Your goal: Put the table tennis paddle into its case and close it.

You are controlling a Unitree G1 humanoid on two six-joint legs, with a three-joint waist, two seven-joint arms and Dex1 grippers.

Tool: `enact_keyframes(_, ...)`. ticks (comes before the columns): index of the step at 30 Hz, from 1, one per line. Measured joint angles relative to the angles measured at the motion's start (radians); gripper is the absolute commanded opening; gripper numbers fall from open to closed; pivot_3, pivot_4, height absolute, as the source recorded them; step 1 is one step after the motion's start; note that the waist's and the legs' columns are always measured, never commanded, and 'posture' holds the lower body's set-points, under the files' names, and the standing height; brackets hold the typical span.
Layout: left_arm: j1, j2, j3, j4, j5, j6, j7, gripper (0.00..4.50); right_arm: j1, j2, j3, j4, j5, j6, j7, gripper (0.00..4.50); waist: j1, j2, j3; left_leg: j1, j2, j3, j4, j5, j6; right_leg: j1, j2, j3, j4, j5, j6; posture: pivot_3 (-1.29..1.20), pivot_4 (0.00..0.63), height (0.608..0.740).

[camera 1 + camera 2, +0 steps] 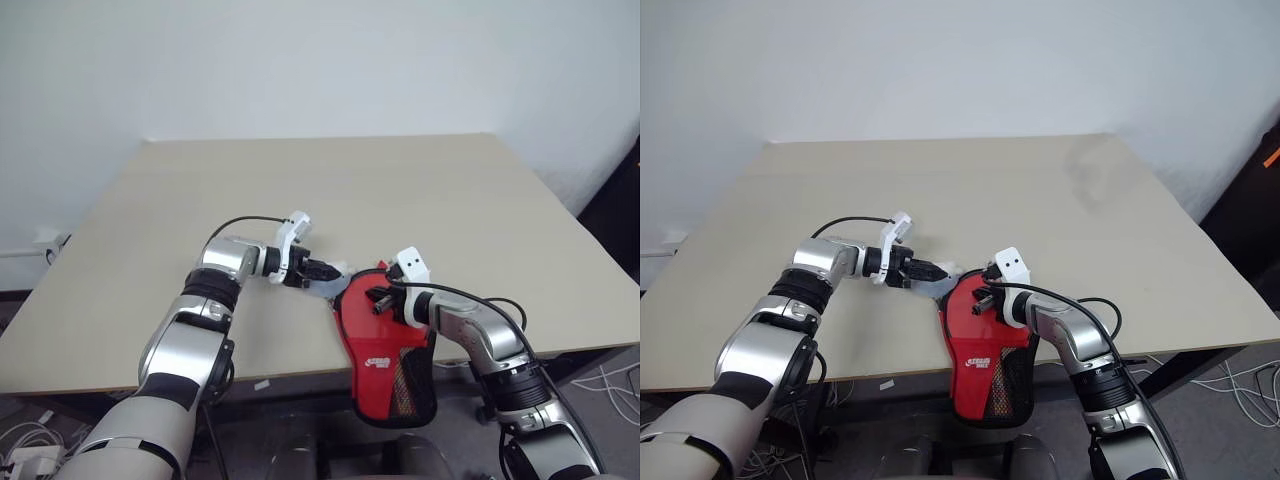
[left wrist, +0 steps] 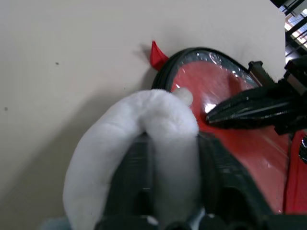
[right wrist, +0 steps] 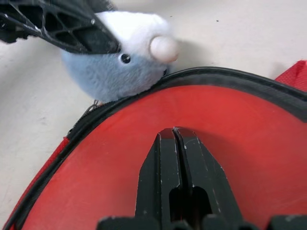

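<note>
Unreadable white logo on case (image 1: 383,362)

A small, apparently plush blue-white toy (image 3: 117,57) is held in the left gripper.

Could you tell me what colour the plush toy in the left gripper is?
Plush toy: white and pale blue, clearest in right wrist view.

Your left arm reaches in from the left, forearm angled right and slightly down, left gripper (image 1: 322,270) at the case's (image 1: 385,350) top-left rim. Its fingers (image 2: 139,177) are clamped on a soft white-and-blue plush toy (image 3: 127,55) that touches that rim. Your right arm comes up from the lower right, elbow bent, wrist tilted down toward the case. Right gripper (image 3: 175,139) has its fingers pressed together with no gap, tips over the case's red face, just beside the left gripper.
</note>
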Motion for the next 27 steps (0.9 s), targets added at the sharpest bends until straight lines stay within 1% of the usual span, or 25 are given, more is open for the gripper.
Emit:
enact_keyframes(1,-0.001,-0.001,0.0,0.0,0.003,0.002,-0.001,0.02,0.0,0.001,0.0,0.0,-0.001,0.0,0.0,0.0,0.0,0.0,0.0,0.0,0.0,0.0,0.0,0.0,0.0,0.0,0.0,0.0,0.0,0.0,0.0,0.0,0.0,0.724)
enact_keyframes(7,-0.019,-0.013,-0.002,0.019,0.035,-0.017,0.003,0.02,0.005,-0.003,0.002,-0.007,-0.007,0.003,0.002,0.0,0.001,0.0,0.0,0.0,0.0,0.0,0.001,0.0,0.001,0.001,0.0,0.0,0.0,0.0,0.0,0.0,0.0,0.724)
enact_keyframes(13,-0.079,-0.05,0.016,0.122,0.056,-0.077,0.063,0.02,0.027,-0.018,0.013,-0.032,-0.016,0.002,0.02,0.0,0.011,-0.001,-0.001,0.0,0.0,-0.001,0.003,-0.001,0.001,0.001,0.0,-0.001,0.0,0.0,0.0,0.0,0.0,0.724)
enact_keyframes(15,-0.101,-0.059,0.02,0.155,0.069,-0.107,0.082,0.02,0.028,-0.025,0.029,-0.039,-0.035,-0.007,0.021,0.0,0.012,-0.001,-0.001,0.0,0.0,-0.001,0.003,-0.003,-0.001,0.002,0.0,-0.001,0.0,0.0,0.0,0.0,0.0,0.724)
enact_keyframes(19,-0.157,-0.089,0.039,0.245,0.092,-0.164,0.152,0.02,0.028,-0.026,0.042,-0.043,-0.054,-0.01,0.021,0.0,0.011,-0.002,-0.002,0.0,0.0,-0.002,0.004,-0.003,0.0,0.002,0.0,-0.001,0.0,0.0,0.0,0.0,0.0,0.724)
enact_keyframes(27,-0.214,-0.137,0.099,0.368,0.125,-0.246,0.298,0.02,0.036,-0.014,0.04,-0.052,-0.071,-0.007,0.016,0.0,0.012,-0.003,-0.003,0.0,0.0,-0.002,0.005,-0.003,-0.001,0.003,0.0,-0.002,0.001,0.0,0.0,0.0,0.0,0.724)
